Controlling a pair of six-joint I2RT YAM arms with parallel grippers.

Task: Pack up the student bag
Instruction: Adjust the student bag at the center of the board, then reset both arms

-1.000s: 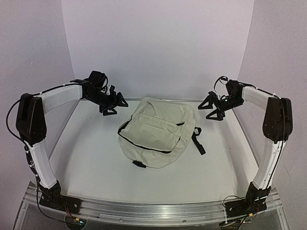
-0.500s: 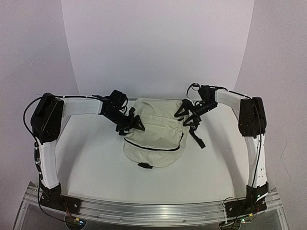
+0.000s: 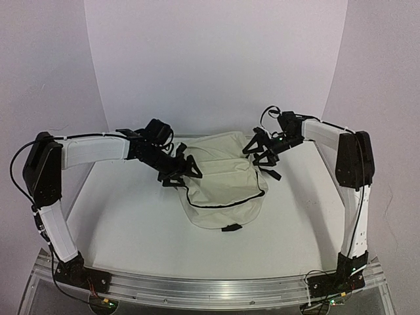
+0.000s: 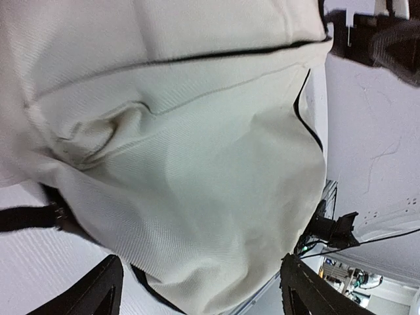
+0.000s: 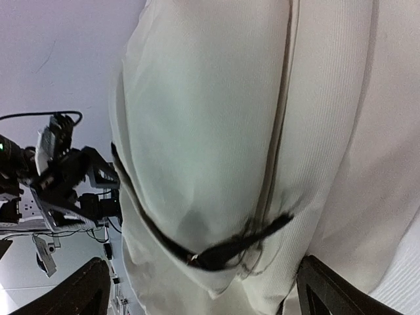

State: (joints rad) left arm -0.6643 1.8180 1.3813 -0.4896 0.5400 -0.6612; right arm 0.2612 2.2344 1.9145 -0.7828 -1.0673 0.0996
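Observation:
The student bag (image 3: 223,187) is a cream backpack with black zippers lying in the middle of the table, its far end spread fairly flat. My left gripper (image 3: 184,172) is open against the bag's left side. In the left wrist view the bag's fabric (image 4: 197,164) fills the space between the wide-apart fingers of the gripper (image 4: 203,292). My right gripper (image 3: 262,152) is open at the bag's far right corner. In the right wrist view the bag (image 5: 216,131) and a black zipper pull (image 5: 223,252) sit between the spread fingers of the gripper (image 5: 210,292).
A black strap (image 3: 270,174) trails off the bag's right side, and another strap shows in the left wrist view (image 4: 26,218). The white table (image 3: 125,223) is walled by white panels on three sides. An aluminium rail (image 3: 210,285) runs along the near edge.
Both arms have swung inward from the far corners to the bag's sides. The bag's far end has shifted left and its near end has shifted right.

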